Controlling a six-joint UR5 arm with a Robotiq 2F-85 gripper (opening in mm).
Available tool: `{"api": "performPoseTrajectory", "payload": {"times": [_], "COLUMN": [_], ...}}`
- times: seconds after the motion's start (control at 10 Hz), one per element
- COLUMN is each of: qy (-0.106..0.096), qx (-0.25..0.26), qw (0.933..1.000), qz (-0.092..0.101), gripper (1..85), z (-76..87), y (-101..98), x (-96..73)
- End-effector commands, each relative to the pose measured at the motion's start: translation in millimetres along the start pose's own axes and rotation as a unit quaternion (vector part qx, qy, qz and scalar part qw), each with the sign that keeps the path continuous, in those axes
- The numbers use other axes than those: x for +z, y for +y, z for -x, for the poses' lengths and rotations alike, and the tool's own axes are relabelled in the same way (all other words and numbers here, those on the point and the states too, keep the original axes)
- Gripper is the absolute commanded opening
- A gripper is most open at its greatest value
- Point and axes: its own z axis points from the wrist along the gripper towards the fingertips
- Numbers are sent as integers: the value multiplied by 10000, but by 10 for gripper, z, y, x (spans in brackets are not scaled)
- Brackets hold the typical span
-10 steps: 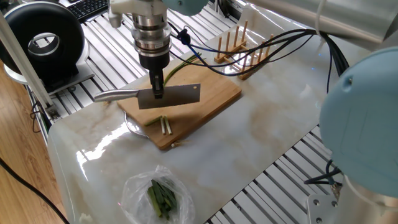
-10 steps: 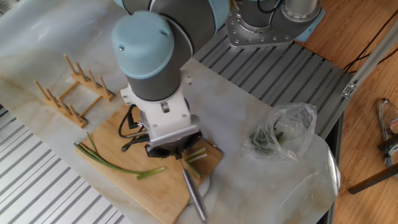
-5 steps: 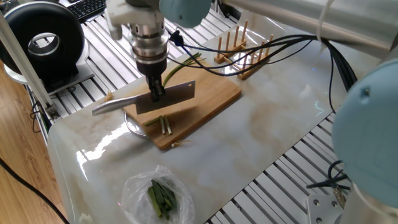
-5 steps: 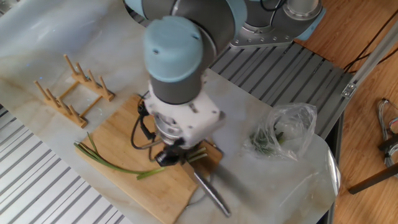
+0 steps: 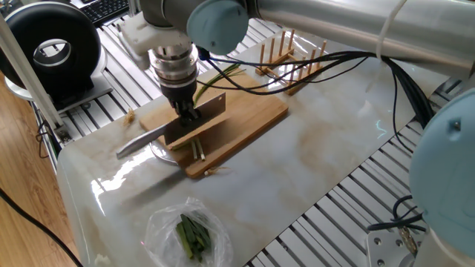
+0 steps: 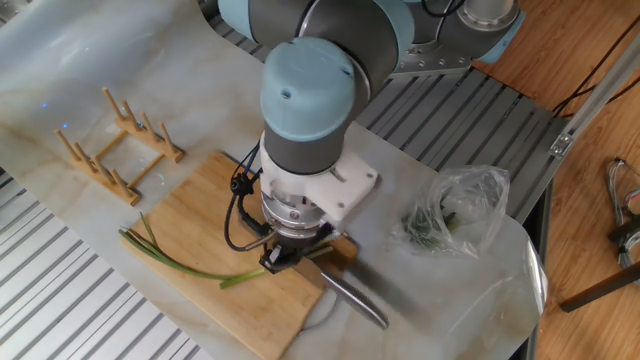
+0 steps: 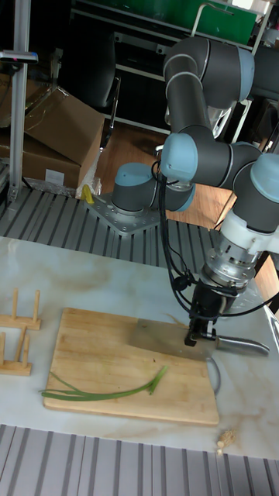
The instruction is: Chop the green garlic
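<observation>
**Blade down at the board's end, long stalk waiting behind it**

Start with the green garlic (image 7: 105,391): the long stalk lies flat along the near side of the cutting board (image 7: 93,345), leafy tips fanned toward the wooden rack (image 6: 115,140), cut end pointing at the blade. A couple of short cut sticks (image 5: 198,149) sit at the other end of the board, just beside the blade's lower edge.

Now the tool (image 5: 188,114): it's clamped tight on the spine of the cleaver (image 5: 194,120), and the blade hangs about level, handle (image 5: 137,141) reaching out past the board's edge over the marble worktop (image 5: 312,163). In the tall view the blade stands between the stalk's cut end and the sticks, apparently clear of the stalk itself.

So here's how you'd play it well, by my read. Keep that blade level; a slanted edge will bite at one corner and flick pieces off the board. Square it across the stalk, not along it, then come straight down so the whole edge meets wood at once. Nothing pins the stalk, so expect it to roll or skid if you drag sideways. Keep strokes vertical and step toward the leafy end in small, even bites.

As for the handle: it's held well above the worktop, higher than the blade's edge. The bagged greens (image 5: 191,234) sit well apart, no bother to you.
</observation>
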Motion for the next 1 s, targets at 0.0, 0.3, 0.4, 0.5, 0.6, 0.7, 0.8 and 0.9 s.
{"api": "performPoseTrajectory", "payload": {"times": [0.0,0.3,0.4,0.5,0.6,0.7,0.8,0.9], "qy": [74,82,81,64,63,78,91,94], "qx": [-441,-472,-511,-555,-594,-648,-710,-778], "qw": [9990,9988,9987,9984,9982,9979,9974,9969], "qz": [-66,-65,-49,-12,4,20,45,100], "gripper": [13,13,13,13,13,13,13,13], "z": [-28,-39,-39,-27,-21,-21,-17,5], "y": [-23,-31,-23,3,18,35,63,123], "x": [4,28,31,31,33,36,41,50]}}
